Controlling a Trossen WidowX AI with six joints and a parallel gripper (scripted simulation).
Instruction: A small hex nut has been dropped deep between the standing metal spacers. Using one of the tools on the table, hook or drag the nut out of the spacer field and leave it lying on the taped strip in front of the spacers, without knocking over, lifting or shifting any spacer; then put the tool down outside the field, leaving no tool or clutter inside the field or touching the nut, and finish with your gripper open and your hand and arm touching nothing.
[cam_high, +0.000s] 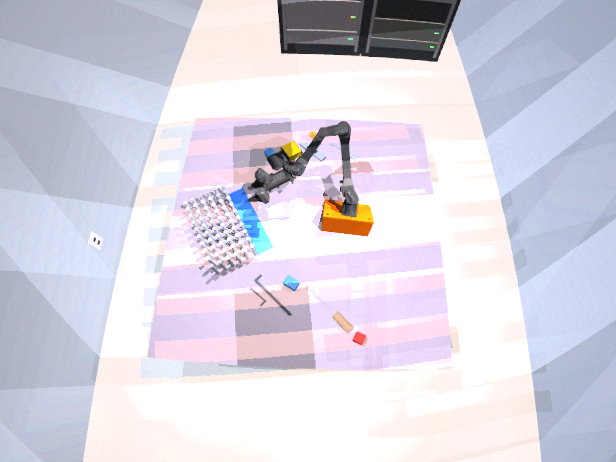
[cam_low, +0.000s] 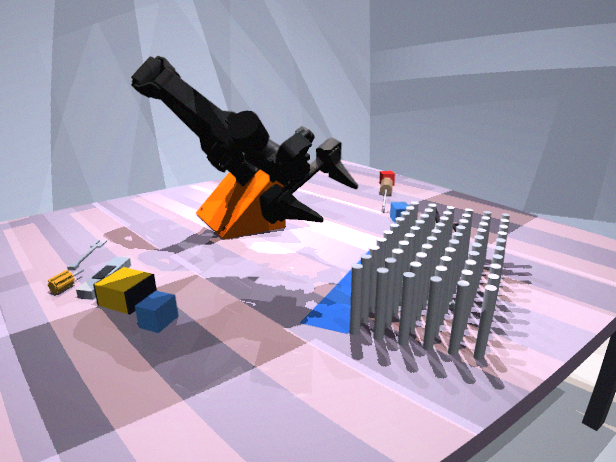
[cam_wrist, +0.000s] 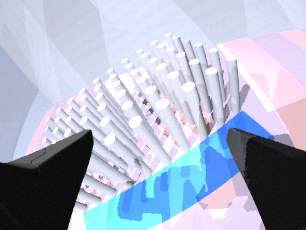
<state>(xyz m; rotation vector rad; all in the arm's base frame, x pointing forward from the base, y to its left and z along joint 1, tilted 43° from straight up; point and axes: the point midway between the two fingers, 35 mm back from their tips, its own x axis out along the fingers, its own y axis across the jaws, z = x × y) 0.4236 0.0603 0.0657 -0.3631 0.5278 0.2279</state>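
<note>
My gripper (cam_high: 248, 194) (cam_low: 340, 203) (cam_wrist: 163, 136) is open and empty, tilted down above the near side of the taped strip, facing the spacers. The grey metal spacers (cam_low: 407, 310) (cam_wrist: 172, 125) stand upright in dense rows. The blue taped strip (cam_high: 263, 243) (cam_low: 330, 315) (cam_wrist: 200, 170) lies along their front; no nut shows on it. I cannot make out the nut among the spacers. A long black hooked rod (cam_high: 275, 298) and a small L-shaped key (cam_high: 259, 295) lie outside the field. A wooden-handled tool (cam_high: 343, 321) (cam_low: 385, 187) with a thin rod lies farther off.
A blue block (cam_high: 291, 283) (cam_low: 398, 211) and red block (cam_high: 359, 338) (cam_low: 387, 177) lie near the tools. Across the table are a yellow block (cam_high: 291, 150) (cam_low: 122, 290), another blue block (cam_high: 270, 152) (cam_low: 157, 311) and an orange piece (cam_high: 313, 135) (cam_low: 61, 282). The arm stands on an orange base (cam_high: 345, 225).
</note>
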